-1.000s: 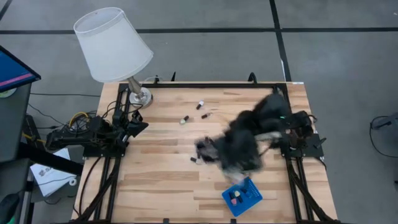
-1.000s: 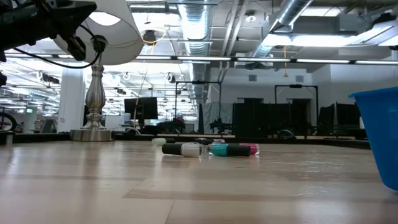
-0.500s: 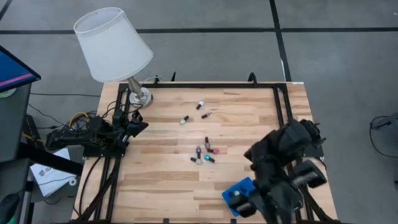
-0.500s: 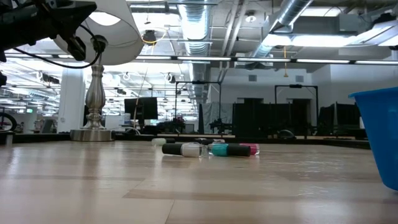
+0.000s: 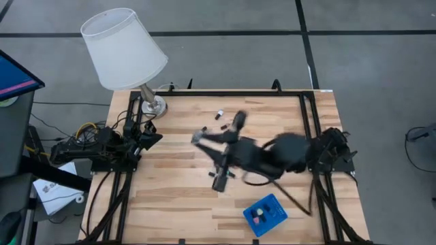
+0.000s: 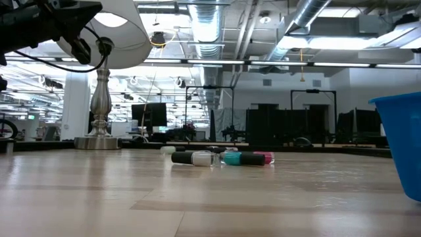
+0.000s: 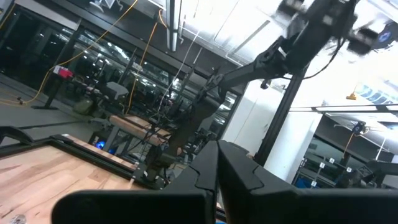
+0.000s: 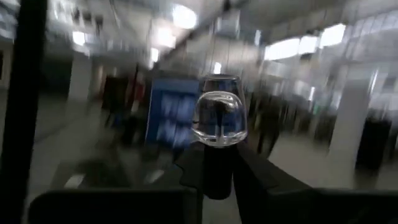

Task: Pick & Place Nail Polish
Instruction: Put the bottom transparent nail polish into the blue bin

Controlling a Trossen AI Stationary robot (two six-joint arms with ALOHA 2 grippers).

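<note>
Small nail polish bottles lie on the wooden table: three (image 5: 219, 113) at the far middle and a cluster (image 6: 222, 158) in the middle, lying on their sides. My right arm (image 5: 276, 154) reaches, blurred, over the table's middle. My right gripper (image 8: 217, 163) is shut on a bottle with a clear glassy body (image 8: 219, 117) and a dark cap. My left gripper (image 7: 217, 169) waits shut at the table's left edge. The blue tray (image 5: 274, 205) at the near right has bottles in it. My right gripper pinches the bottle's dark cap (image 8: 217, 177) between its two fingers. The glassy body sticks out past the fingertips, in line with them. The bottle is lifted clear of the table.
A lamp with a white shade (image 5: 122, 47) stands on its metal base (image 5: 153, 105) at the far left corner. In the low view the blue tray's wall (image 6: 401, 141) rises at the right. Bare wood lies along the table's near left.
My right arm has swung fast: from over the table's middle to the near right by the blue tray, then back over the middle, where it covers the bottle cluster from above. Its wrist has rolled. The bottles on the table have not moved.
</note>
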